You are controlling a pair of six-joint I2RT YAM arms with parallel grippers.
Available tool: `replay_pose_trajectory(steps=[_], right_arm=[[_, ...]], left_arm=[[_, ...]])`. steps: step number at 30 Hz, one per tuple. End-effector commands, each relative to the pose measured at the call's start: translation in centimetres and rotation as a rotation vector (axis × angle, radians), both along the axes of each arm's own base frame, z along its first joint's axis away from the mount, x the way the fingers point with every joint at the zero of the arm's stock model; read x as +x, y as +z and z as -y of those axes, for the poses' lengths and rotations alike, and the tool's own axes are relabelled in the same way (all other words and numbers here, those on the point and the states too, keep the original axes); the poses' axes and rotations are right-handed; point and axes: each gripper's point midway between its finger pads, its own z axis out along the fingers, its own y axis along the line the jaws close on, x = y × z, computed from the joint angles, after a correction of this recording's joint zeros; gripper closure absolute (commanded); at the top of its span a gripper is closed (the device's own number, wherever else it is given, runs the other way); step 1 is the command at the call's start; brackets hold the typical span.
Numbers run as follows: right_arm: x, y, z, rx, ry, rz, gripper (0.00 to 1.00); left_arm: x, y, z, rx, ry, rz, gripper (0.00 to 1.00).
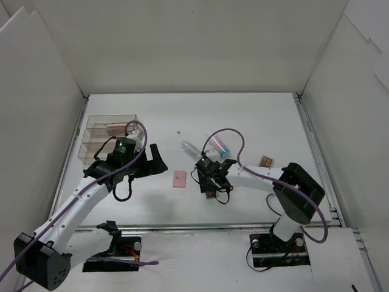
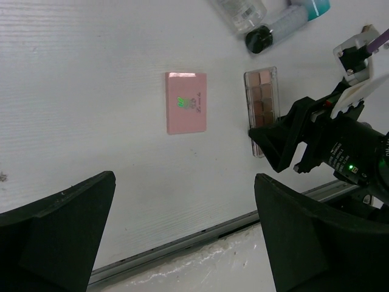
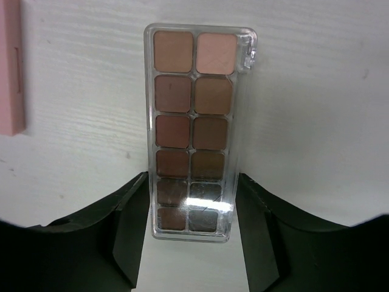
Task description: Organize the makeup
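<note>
Right gripper [image 3: 193, 177]: jaws clamped on the long edges of the long clear-cased eyeshadow palette of brown shades [image 3: 193, 131], gripping its dark-shade end. The pale shades point away from the wrist. We can't tell whether the palette is lifted or still flat on the white desk [image 1: 243, 115].

Just left of the palette in the right wrist view, the flat pink square compact [image 3: 11, 67] lies on the desk, apart from it.

Left gripper [image 2: 184, 182]: jaws wide apart and nothing between them. It hovers over bare desk with the compact beyond its fingertips.

From the top view, the right gripper [image 1: 209, 182] sits mid-desk and the compact [image 1: 179, 179] is just to its left. The left gripper [image 1: 155, 163] is further left again.

Behind the right gripper, a small clear bottle [image 1: 189, 148] and a pink-and-blue tube [image 1: 219, 145] lie side by side. A second small brown palette [image 1: 265, 161] sits off to the right, near the right arm's elbow.

The clear plastic compartmented box [image 1: 109, 137] stands at far left, behind the left arm. We see something pinkish-brown in its rear compartment but can't identify it.
</note>
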Motion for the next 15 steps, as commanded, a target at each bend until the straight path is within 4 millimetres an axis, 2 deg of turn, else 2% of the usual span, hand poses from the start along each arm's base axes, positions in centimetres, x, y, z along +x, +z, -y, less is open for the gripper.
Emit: replay_pose_trajectory(steps=[1, 2, 3, 4, 9, 11, 15], right_arm=[[-0.2, 3.0, 0.4, 0.032, 0.032, 0.076, 0.94], [-0.1, 4.7, 0.2, 0.068, 0.049, 0.114, 0.95], [-0.3, 5.6, 0.1, 0.081, 0.084, 0.131, 0.95], [-0.2, 7.4, -0.1, 0.123, 0.099, 0.173, 0.96], [-0.4, 12.7, -1.4, 0.239, 0.205, 0.255, 0.96], [-0.5, 14.4, -1.9, 0.267, 0.232, 0.273, 0.96], [-0.7, 15.8, -2.7, 0.303, 0.265, 0.273, 0.95]], left_arm=[[1.1, 3.1, 2.2, -0.108, -0.07, 0.114, 0.08], [1.2, 3.3, 2.5, -0.129, -0.074, 0.113, 0.08], [1.2, 3.7, 3.4, -0.161, -0.102, 0.121, 0.08], [1.3, 3.8, 3.8, -0.18, -0.111, 0.123, 0.08], [1.9, 5.7, 7.2, -0.31, -0.186, 0.155, 0.11], [1.8, 6.4, 8.4, -0.341, -0.221, 0.16, 0.12], [2.0, 7.7, 11.0, -0.377, -0.268, 0.183, 0.15]])
